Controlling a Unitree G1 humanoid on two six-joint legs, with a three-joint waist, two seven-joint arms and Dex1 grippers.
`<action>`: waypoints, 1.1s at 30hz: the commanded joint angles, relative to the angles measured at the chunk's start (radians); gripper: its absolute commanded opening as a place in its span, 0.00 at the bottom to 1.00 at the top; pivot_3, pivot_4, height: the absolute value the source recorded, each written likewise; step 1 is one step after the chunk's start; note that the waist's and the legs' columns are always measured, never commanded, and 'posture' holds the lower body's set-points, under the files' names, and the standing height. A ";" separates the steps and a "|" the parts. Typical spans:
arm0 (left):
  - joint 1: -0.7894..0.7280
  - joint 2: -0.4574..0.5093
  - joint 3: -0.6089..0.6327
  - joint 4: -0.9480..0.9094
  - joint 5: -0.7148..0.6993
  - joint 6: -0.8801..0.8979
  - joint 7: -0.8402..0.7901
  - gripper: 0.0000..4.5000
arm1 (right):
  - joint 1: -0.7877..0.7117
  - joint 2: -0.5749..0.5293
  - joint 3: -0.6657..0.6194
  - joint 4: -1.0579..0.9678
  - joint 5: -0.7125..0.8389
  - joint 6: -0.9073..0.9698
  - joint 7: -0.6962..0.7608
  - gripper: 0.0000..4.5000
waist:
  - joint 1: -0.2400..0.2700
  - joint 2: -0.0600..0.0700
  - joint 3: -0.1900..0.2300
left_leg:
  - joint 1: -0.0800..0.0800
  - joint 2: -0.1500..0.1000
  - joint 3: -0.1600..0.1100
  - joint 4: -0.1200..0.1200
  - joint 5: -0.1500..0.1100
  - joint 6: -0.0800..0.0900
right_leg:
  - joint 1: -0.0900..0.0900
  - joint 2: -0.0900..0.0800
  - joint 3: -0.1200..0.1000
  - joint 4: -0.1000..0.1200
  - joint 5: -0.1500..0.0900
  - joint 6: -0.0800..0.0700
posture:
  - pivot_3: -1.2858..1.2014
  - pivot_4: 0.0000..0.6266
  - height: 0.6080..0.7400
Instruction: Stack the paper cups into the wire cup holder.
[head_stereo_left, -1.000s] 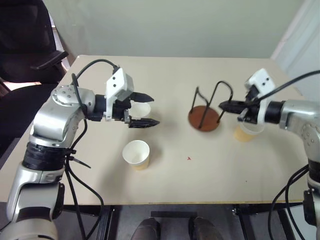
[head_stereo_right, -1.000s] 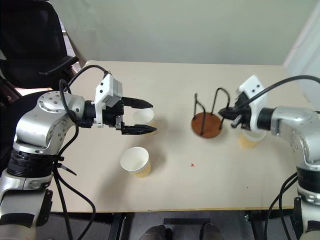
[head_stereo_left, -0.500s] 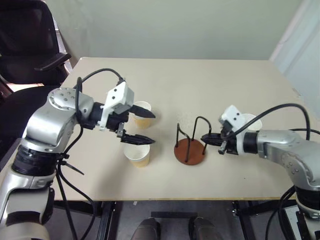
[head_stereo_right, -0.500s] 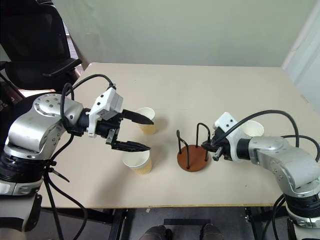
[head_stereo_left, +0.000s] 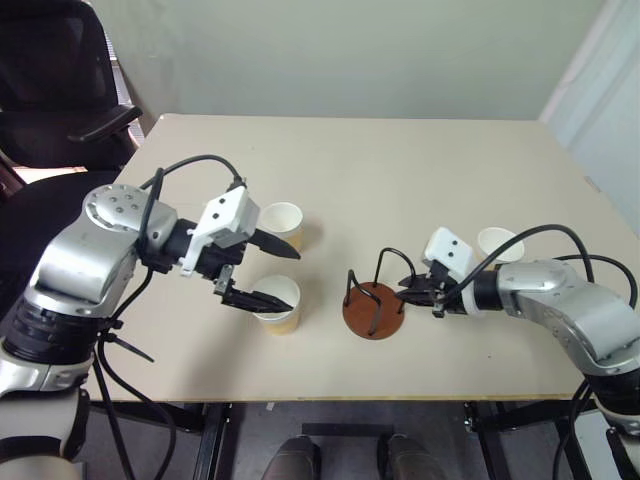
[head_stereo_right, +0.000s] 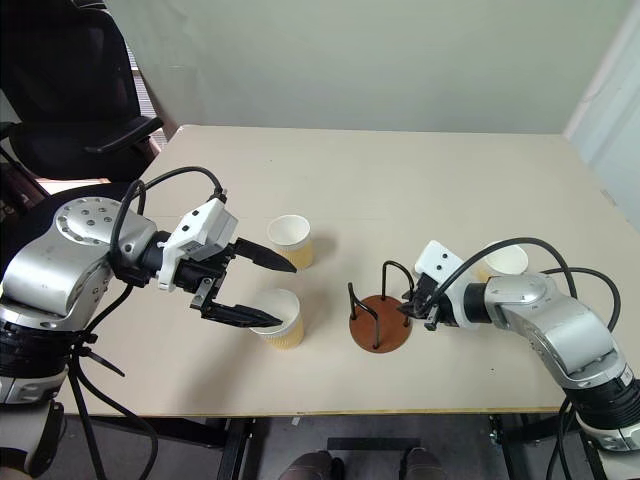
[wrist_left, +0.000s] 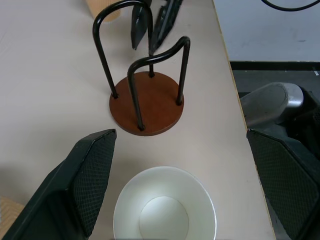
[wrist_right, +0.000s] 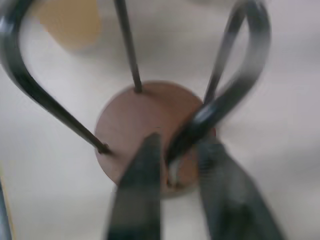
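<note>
Currently: wire cup holder upright near the table's front edge.
Right gripper straddles one thin black loop, fingers parted; round reddish-brown base flat. Left gripper spread wide above an upright tapered paper cup.

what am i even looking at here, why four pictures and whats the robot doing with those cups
It is a two-armed humanoid robot at a table. Two pictures come from cameras in its head, looking down; the other two sit on its wrists. Three paper cups stand on the table, none held. The left gripper, open, hovers over the nearest cup. The right gripper has its fingers either side of a wire loop of the wire cup holder, slightly apart.
</note>
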 joint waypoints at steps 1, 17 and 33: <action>-0.006 0.009 0.016 -0.046 -0.009 0.010 0.013 1.00 | 0.008 -0.032 -0.046 -0.005 -0.005 -0.026 0.021 0.56 | 0.000 0.000 0.000 | 0.000 0.000 0.000 0.000 0.000 0.000 | 0.000 0.000 0.000 0.000 0.000 0.000 | 0.52 0.24 1.00; 0.109 0.111 -0.005 -0.043 0.145 -0.237 -0.021 1.00 | 0.087 -0.240 -0.376 -0.083 0.181 0.062 0.125 0.63 | -0.003 0.000 0.000 | 0.000 0.000 0.000 -0.001 -0.001 -0.001 | -0.001 0.000 0.000 0.000 -0.001 -0.001 | 0.52 0.24 1.00; 0.194 0.146 -0.036 -0.019 0.257 -0.491 -0.077 1.00 | 0.001 -0.242 -0.388 -0.089 0.362 0.104 0.153 0.63 | -0.006 0.000 0.000 | -0.001 0.000 0.000 -0.001 -0.005 0.003 | -0.003 0.000 0.000 0.001 -0.005 -0.008 | 0.52 0.24 1.00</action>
